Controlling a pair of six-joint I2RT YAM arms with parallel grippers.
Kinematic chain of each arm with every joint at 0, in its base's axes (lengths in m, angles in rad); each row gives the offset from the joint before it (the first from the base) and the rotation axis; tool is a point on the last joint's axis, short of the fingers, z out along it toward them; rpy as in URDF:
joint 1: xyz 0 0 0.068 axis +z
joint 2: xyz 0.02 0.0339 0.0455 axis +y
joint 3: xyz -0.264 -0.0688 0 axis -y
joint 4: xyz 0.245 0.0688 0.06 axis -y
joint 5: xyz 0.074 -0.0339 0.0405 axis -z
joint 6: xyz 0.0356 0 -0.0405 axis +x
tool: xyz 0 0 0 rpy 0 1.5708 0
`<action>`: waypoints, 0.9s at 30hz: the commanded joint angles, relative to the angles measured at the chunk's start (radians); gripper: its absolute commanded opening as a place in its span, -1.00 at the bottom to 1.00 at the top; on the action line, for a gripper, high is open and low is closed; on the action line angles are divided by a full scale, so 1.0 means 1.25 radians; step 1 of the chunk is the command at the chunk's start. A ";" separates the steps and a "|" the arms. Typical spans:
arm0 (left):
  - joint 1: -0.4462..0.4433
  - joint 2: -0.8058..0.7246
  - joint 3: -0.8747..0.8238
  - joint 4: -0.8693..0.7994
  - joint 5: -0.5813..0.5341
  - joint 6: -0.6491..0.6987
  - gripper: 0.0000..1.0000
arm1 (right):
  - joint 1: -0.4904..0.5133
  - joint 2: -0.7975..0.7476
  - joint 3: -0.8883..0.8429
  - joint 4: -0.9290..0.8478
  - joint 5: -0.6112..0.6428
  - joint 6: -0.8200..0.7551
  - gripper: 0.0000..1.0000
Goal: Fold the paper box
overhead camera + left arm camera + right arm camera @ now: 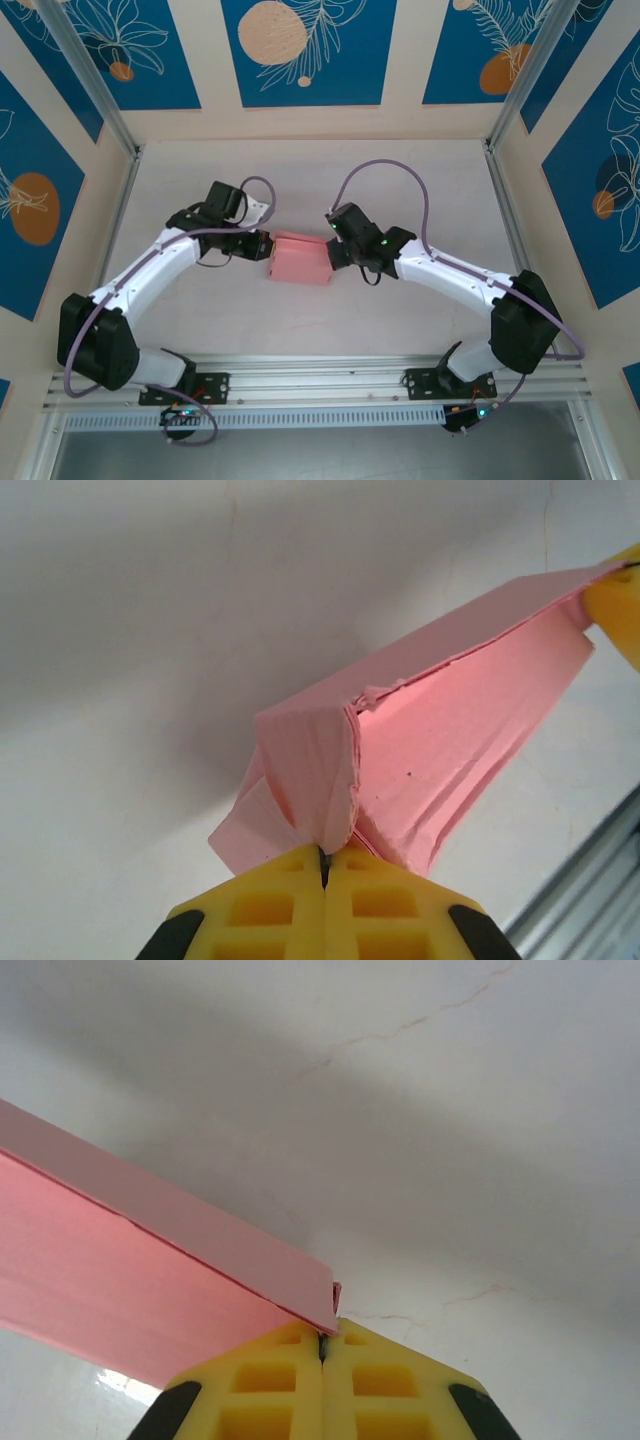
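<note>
The pale pink paper box point(300, 258) lies mid-table between both arms. My left gripper point(268, 243) meets its left end and my right gripper point(333, 243) its right end. In the left wrist view the yellow jaws of the left gripper point(324, 853) are shut on a bunched flap of the paper box point(440, 720), whose long body stretches away to the upper right, where a yellow fingertip point(620, 605) of the other gripper touches its far corner. In the right wrist view the right gripper point(322, 1340) is shut on the corner edge of the paper box point(130, 1260).
The white tabletop point(300, 180) is ringed by metal frame posts point(505, 95) and blue patterned wall panels. An aluminium rail point(320, 380) runs along the near edge by the arm bases. The rail also appears at the lower right of the left wrist view point(590, 880).
</note>
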 commanded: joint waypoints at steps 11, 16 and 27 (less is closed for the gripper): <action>-0.053 -0.023 -0.214 0.415 -0.069 0.009 -1.00 | 0.004 -0.016 -0.058 0.080 -0.008 0.049 -0.96; -0.063 -0.021 -0.226 0.425 -0.081 0.027 -1.00 | -0.001 -0.026 -0.084 0.105 -0.026 0.082 -0.62; -0.068 -0.033 -0.223 0.400 -0.095 0.059 -1.00 | -0.016 -0.011 -0.084 0.119 -0.032 0.116 -0.05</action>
